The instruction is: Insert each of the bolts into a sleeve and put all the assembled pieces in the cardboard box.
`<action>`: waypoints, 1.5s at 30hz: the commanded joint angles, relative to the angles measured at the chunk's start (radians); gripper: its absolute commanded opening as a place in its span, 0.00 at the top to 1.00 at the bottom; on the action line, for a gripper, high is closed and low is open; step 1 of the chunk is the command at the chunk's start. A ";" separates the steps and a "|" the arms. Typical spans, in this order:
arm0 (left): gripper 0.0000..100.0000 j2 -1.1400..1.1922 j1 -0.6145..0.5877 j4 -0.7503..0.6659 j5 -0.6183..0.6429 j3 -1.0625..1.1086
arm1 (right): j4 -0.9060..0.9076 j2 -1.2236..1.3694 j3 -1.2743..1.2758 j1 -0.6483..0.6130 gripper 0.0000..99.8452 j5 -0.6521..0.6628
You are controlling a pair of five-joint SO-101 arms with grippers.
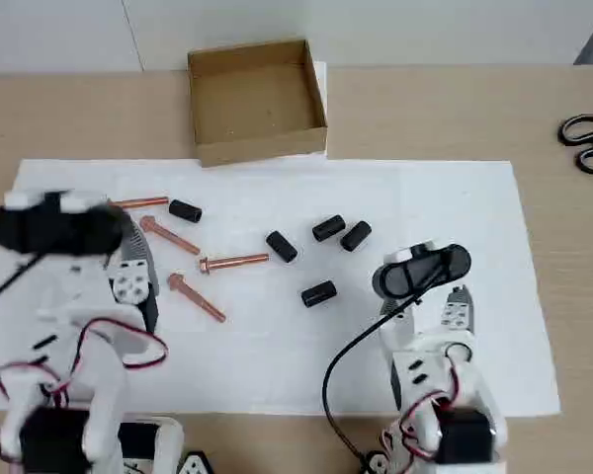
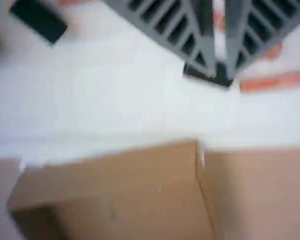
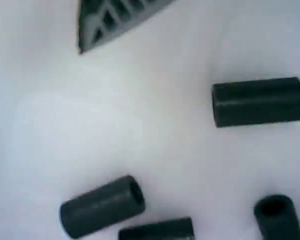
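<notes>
Four copper bolts [image 1: 234, 262] lie loose at left centre of the white sheet [image 1: 474, 197], with five black sleeves [image 1: 318, 293] scattered mid-frame. Cardboard box [image 1: 262, 146]: upper centre of tabletop [image 1: 455, 109]. Left tool [image 2: 217, 70] lower left, right tool [image 1: 459, 298] lower right; grip state of either cannot be told.

Both arms sit folded low, left claw [image 2: 217, 70] and right claw [image 1: 459, 302] pointing forward.

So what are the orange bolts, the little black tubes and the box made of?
The bolts look like copper-coloured metal: smooth orange shafts with wider heads. The sleeves seem to be matte black plastic or rubber; the look leaves that open. The cardboard box is plain brown cardboard, dull, with thin folded walls.
</notes>
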 commanded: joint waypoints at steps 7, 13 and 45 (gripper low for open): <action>0.99 0.172 -0.008 0.107 -0.002 -0.173 | 0.079 0.035 -0.249 -0.002 0.71 0.021; 0.99 0.175 -0.008 0.140 -0.002 -0.189 | 0.099 0.397 -0.365 -0.005 0.71 0.021; 0.99 0.589 -0.009 0.371 0.000 -0.748 | 0.351 1.308 -1.051 -0.090 0.71 0.046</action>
